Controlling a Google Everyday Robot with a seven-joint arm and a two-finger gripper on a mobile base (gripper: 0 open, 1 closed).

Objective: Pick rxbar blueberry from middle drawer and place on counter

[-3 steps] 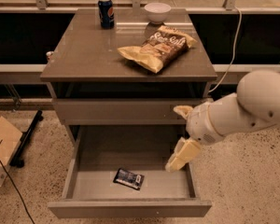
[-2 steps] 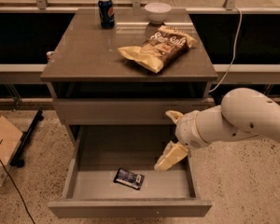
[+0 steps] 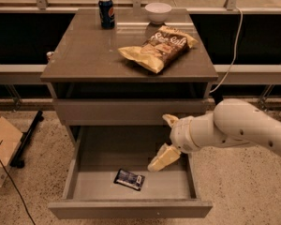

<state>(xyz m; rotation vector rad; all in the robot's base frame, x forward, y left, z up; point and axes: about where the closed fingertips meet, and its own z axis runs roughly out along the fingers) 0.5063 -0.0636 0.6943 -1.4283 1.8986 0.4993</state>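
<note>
Since the middle drawer (image 3: 100, 156) stands pulled out at btm centre of the frame, its grey floor is open from above & I can reach in. My tool (image 3: 159, 142) hangs over the drawer's right half, just right of frame centre, at the end of my white arm (image 3: 243, 130), which enters from the right edge. Its two pale fingers (image 3: 162, 158) are spread wide, one up by the shut panel above, one down near the drawer floor. Nothing sits between them, so the tool holds nothing. The rxbar blueberry (image 3: 129, 179) lies flat on the drawer floor close to the front panel, lower centre of frame. It is below & left of the tool, near but not touching. The wide spread looks meant for coming down over the bar, imo. The bench (image 3: 84, 50) fills upper centre w/ a chip bag (image 3: 159, 48), soda can (image 3: 106, 13) & white bowl (image 3: 158, 12). Its left part shows bare top, prob a good spot for the bar.
</note>
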